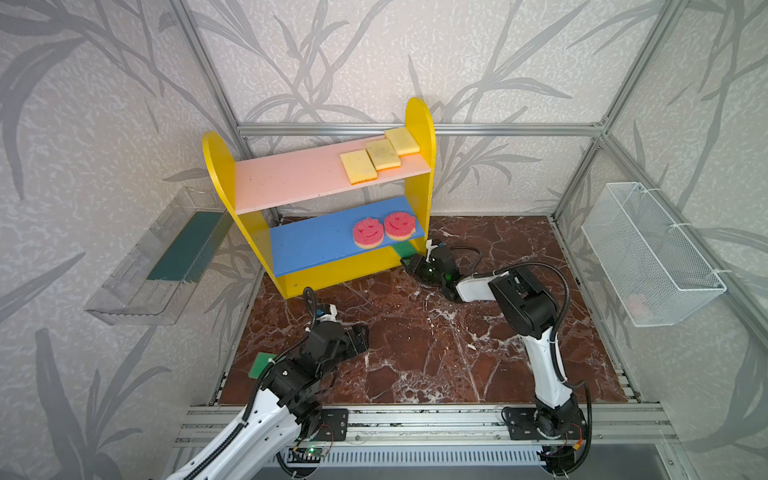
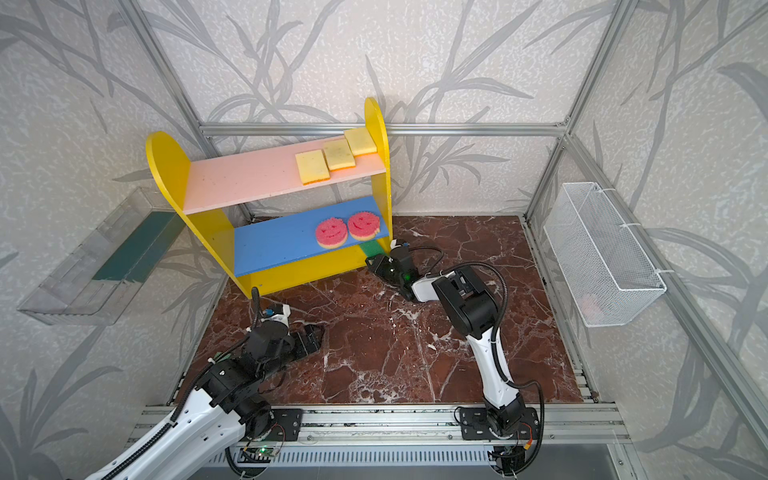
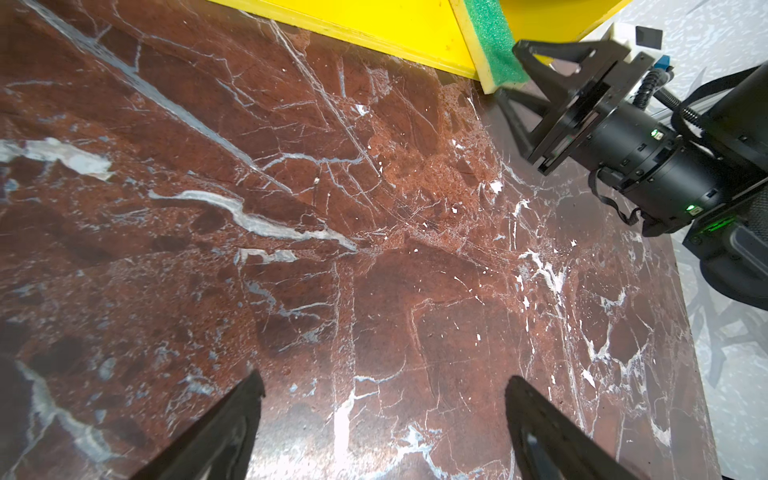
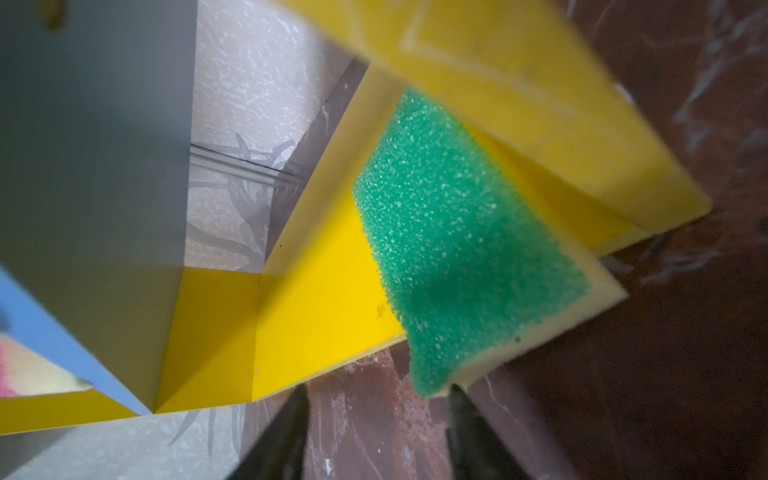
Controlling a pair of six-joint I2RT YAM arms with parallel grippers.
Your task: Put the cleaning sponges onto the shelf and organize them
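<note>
Jaws of right gripper (image 4: pixel 378 388) part-open, tips at green sponge (image 4: pixel 469 249), apparently not clamped; it overhangs the shelf (image 1: pixel 419 124) base; left gripper (image 3: pixel 382 395) wide, empty. Three yellow sponges (image 1: pixel 382 154) on top, pink pair (image 1: pixel 368 233) in the middle. One green pad (image 1: pixel 261 365), half-hidden, left on marble floor (image 1: pixel 436 340); leaf-papered walls (image 1: pixel 124 124).

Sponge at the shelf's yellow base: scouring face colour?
Green, on rectangular yellow foam sponge; right wrist view best.

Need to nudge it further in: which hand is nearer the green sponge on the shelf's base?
Right. The right hand sits at a corner of the sponge; the left hand hangs open over the table, well short of the shelf.
</note>
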